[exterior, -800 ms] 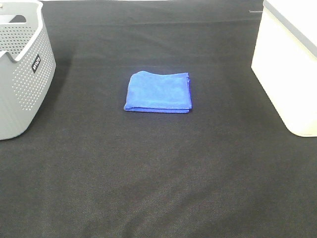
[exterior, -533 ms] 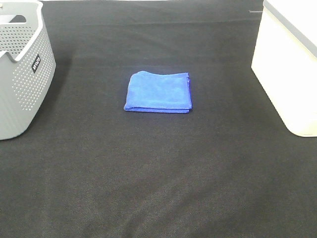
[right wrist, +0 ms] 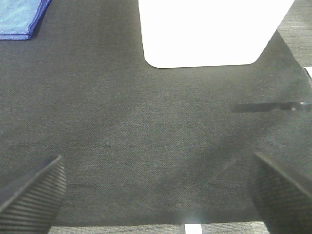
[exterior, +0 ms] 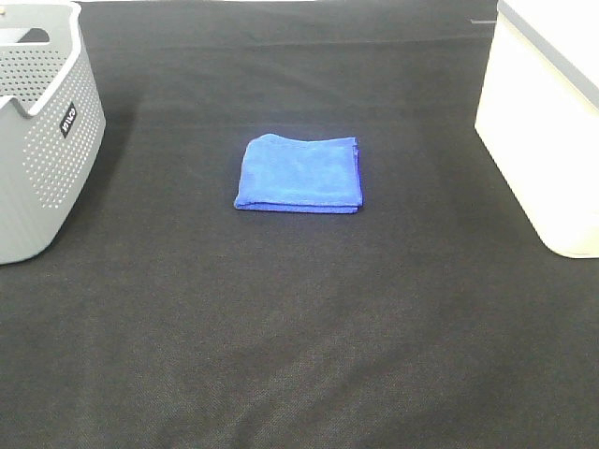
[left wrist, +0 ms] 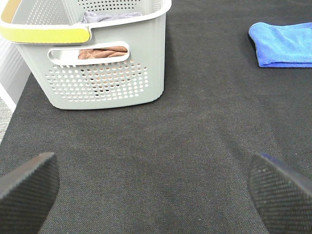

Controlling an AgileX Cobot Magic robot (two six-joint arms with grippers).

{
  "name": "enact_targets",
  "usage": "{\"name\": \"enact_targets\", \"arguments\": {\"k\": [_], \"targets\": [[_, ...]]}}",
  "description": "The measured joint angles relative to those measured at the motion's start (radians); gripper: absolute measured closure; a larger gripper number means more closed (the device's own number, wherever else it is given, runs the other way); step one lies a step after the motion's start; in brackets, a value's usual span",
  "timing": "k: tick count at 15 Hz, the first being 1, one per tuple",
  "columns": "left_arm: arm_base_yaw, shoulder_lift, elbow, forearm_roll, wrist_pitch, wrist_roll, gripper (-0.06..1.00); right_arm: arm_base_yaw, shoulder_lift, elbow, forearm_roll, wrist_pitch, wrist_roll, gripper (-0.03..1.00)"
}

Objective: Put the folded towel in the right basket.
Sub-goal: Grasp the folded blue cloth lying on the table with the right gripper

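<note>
Towel [exterior: 299, 174]: solid royal blue. Left basket [exterior: 42, 159], ahead of the left jaws: light grey, dot-perforated walls, yellow-green rim strip [left wrist: 46, 34], black label [exterior: 67, 122] with white print. Brown cloth [left wrist: 100, 52] shows in its handle slot. Right basket [exterior: 547, 122], ahead of the right jaws: plain white. Counter [exterior: 299, 327]: black, fine weave. Left pads [left wrist: 27, 190]: black, knurled. Right pads [right wrist: 34, 195]: black, ribbed.

A staged laboratory bench is suggested: a table is covered with black woven cloth [exterior: 299, 327], a grey perforated plastic basket [exterior: 42, 159] and a plain white plastic basket [exterior: 552, 140] are set at its sides, and grey wood-grain floor is seen beyond its edge.
</note>
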Motion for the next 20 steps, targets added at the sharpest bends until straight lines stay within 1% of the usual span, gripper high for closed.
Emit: {"name": "enact_targets", "arguments": {"k": [5, 20], "targets": [[0.000, 0.000, 0.000, -0.001, 0.000, 0.000, -0.04, 0.000, 0.000, 0.000, -0.026, 0.000, 0.000, -0.01], [0.000, 0.000, 0.000, -0.001, 0.000, 0.000, -0.04, 0.000, 0.000, 0.003, -0.022, 0.000, -0.018, -0.01]]}}
